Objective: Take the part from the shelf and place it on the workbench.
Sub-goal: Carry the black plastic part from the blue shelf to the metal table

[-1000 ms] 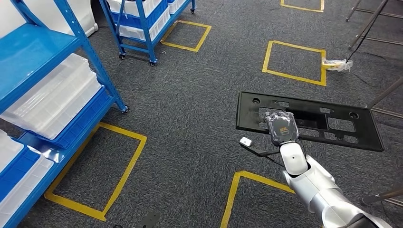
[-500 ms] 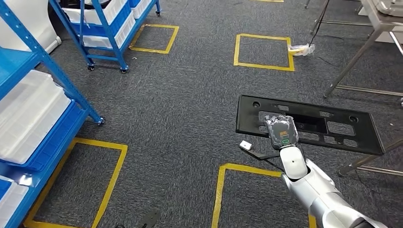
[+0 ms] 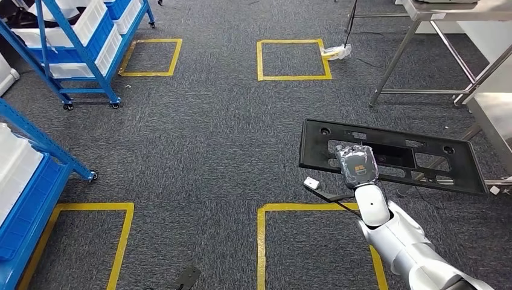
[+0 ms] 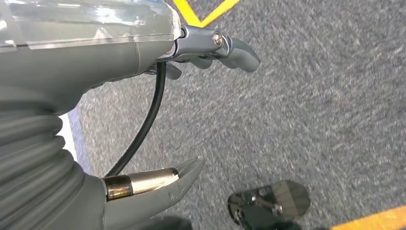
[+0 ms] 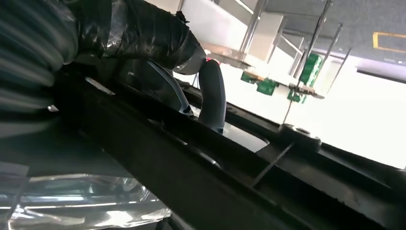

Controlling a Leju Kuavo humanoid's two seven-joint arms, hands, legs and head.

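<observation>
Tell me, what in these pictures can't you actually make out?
- Head view: the right hand covers the middle of the black part, hiding its fingers' grasp.
- Head view: the metal workbench is cut off by the top and right edges.
- Head view: the white tag is too small to read.
- Right wrist view: the green items behind are washed out by glare.
- Left wrist view: the carpet is blurred.

Looks like workshop or warehouse room. Grey carpet floor (image 3: 211, 139) with yellow tape squares (image 3: 294, 59) marked on it. Blue metal racks (image 3: 72, 54) on small wheels, holding white and blue plastic bins (image 3: 90, 27). More blue shelf with bins at left edge (image 3: 24, 181). Steel tables (image 3: 422, 36) with thin metal legs at far right. Cable on floor near one yellow square. No home stuff, just storage and work gear.
</observation>
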